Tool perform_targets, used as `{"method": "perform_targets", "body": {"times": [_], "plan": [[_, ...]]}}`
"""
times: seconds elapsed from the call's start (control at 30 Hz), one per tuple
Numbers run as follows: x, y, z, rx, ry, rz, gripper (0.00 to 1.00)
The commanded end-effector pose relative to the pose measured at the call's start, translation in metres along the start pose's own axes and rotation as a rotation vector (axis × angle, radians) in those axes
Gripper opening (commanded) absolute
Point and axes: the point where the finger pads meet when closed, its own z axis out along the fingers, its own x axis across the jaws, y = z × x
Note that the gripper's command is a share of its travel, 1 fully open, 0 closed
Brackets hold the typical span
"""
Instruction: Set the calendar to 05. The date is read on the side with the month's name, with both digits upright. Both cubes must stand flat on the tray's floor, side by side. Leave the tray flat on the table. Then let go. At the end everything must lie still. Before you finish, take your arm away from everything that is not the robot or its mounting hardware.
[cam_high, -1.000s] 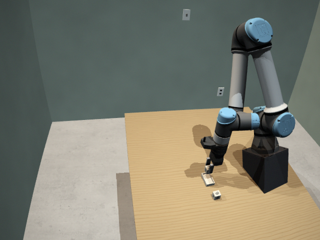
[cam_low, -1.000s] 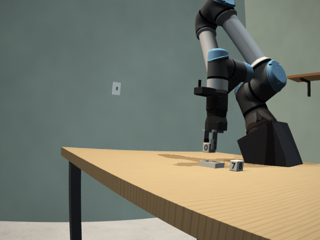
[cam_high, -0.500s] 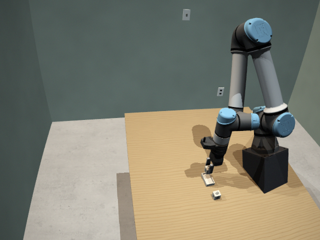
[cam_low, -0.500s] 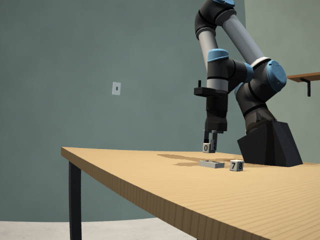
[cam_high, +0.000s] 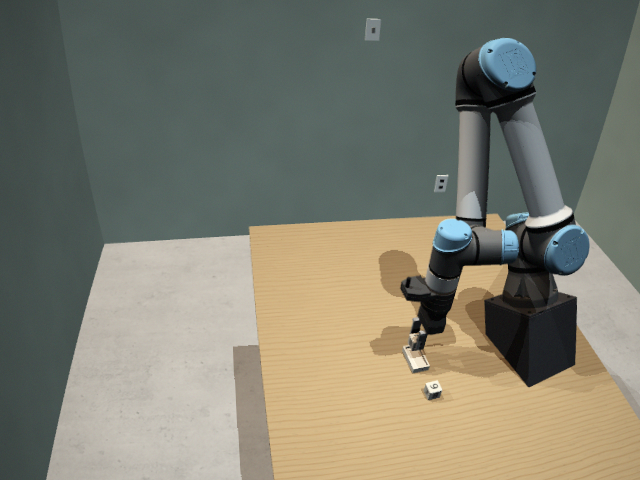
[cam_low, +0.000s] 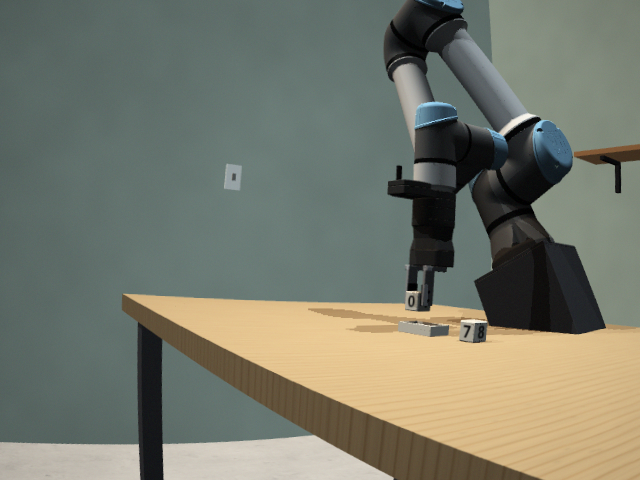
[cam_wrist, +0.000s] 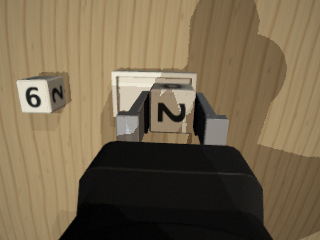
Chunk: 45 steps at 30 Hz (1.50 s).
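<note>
Calendar cube with the 0, held aloft over the tray's right part in the wrist frame.
The gripper is partly open, its fingers pinching the cube's sides; below, the tray lies flat. The descent wants to be straight and slow, with the release narrow (the right finger works close to the end wall). Farther off, at wrist-frame left, the loose cube sits apart from the tray. Rising straight up looks safest; the table's edge is well away, at left in the top frame.

Over the past second I've brought the claw down slightly, and the block pinched in it has dropped with it, now closer above the tray but still not down in it.
</note>
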Motion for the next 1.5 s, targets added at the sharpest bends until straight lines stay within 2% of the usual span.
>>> {"method": "perform_targets", "body": {"times": [0.0, 0.6, 1.47], "plan": [[0.0, 0.0, 0.005, 0.001, 0.0, 0.0, 0.6], [0.0, 0.0, 0.015, 0.001, 0.0, 0.0, 0.6], [0.0, 0.0, 0.016, 0.001, 0.0, 0.0, 0.6]]}}
